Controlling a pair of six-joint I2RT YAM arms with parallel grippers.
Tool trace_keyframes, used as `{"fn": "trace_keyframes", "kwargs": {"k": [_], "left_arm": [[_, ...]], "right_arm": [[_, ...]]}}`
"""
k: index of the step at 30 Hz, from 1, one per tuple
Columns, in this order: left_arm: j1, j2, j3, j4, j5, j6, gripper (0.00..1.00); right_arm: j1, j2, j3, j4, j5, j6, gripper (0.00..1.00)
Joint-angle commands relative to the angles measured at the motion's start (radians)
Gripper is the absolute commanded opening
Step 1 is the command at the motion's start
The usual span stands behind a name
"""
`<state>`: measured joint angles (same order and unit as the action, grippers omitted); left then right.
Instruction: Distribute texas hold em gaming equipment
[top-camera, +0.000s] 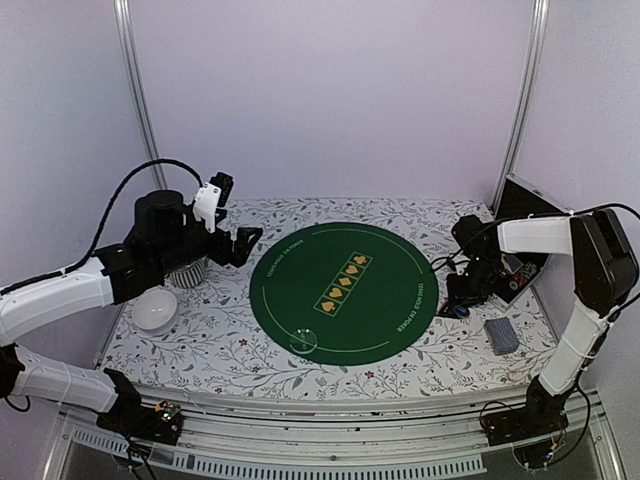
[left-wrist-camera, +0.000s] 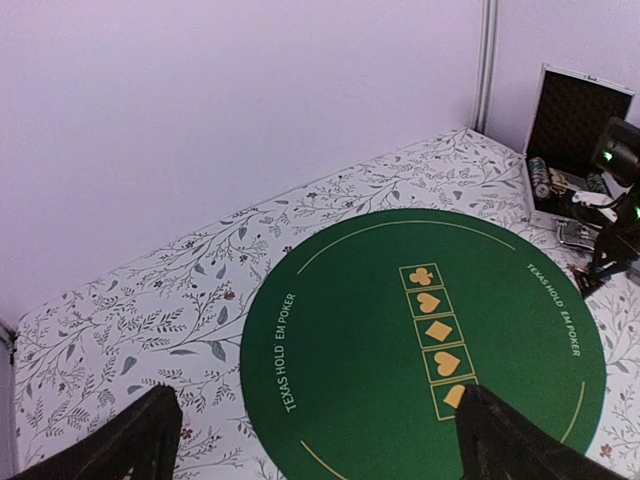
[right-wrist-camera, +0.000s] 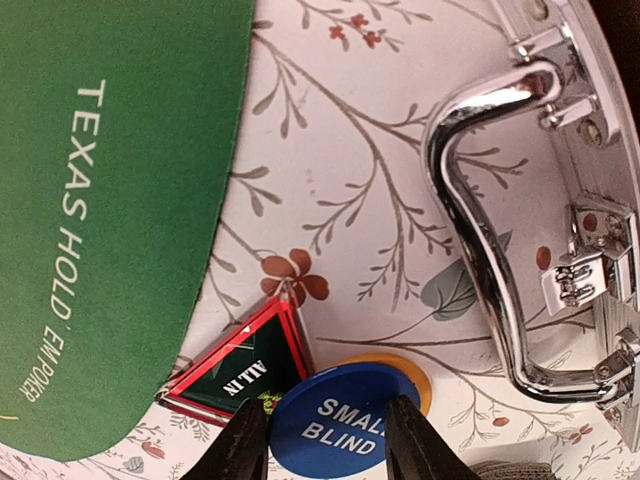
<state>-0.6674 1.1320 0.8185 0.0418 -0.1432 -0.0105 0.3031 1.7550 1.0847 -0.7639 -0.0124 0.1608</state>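
Chrome handle (right-wrist-camera: 455, 200); glossy blue button (right-wrist-camera: 340, 425), perhaps plastic

Poker pieces lying flat by the right fingers (right-wrist-camera: 243, 448)

A round blue button (right-wrist-camera: 335, 425) lettered "SMALL BLIND" shows in the gap between those fingers. It overlaps an orange button (right-wrist-camera: 418, 378), whose rim peeks out beside one fingertip. A grey-blue deck of cards (top-camera: 501, 336) lies near the fingers, on the arm-base side. A small whitish round chip (top-camera: 303, 340) lies well apart from them.

green mat (top-camera: 345, 290) centre open above, case handle (right-wrist-camera: 480, 200) close right of blue button (right-wrist-camera: 335, 425), triangular marker (right-wrist-camera: 240, 370) against its left side
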Motion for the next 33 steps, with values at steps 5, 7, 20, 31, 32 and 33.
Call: {"fn": "trace_keyframes", "kwargs": {"k": [5, 7, 20, 31, 32, 33], "left_arm": [[0.004, -0.011, -0.007, 0.018, 0.002, 0.009, 0.98], [0.003, -0.011, -0.007, 0.018, 0.001, 0.009, 0.98], [0.004, -0.015, -0.006, 0.018, 0.002, 0.009, 0.98], [0.003, -0.018, -0.005, 0.018, 0.008, 0.009, 0.98], [0.004, -0.019, -0.005, 0.018, 0.008, 0.009, 0.98], [0.004, -0.019, -0.005, 0.018, 0.008, 0.009, 0.98]], "right_arm": [[0.065, -0.012, -0.002, -0.048, -0.058, 0.022, 0.40], [0.075, -0.015, 0.000, -0.051, -0.056, 0.029, 0.39], [0.174, 0.020, 0.077, -0.128, 0.059, 0.064, 0.34], [0.219, 0.052, 0.106, -0.145, 0.090, 0.071, 0.25], [0.223, 0.056, 0.108, -0.142, 0.087, 0.070, 0.24], [0.226, 0.061, 0.111, -0.140, 0.084, 0.070, 0.22]]}}
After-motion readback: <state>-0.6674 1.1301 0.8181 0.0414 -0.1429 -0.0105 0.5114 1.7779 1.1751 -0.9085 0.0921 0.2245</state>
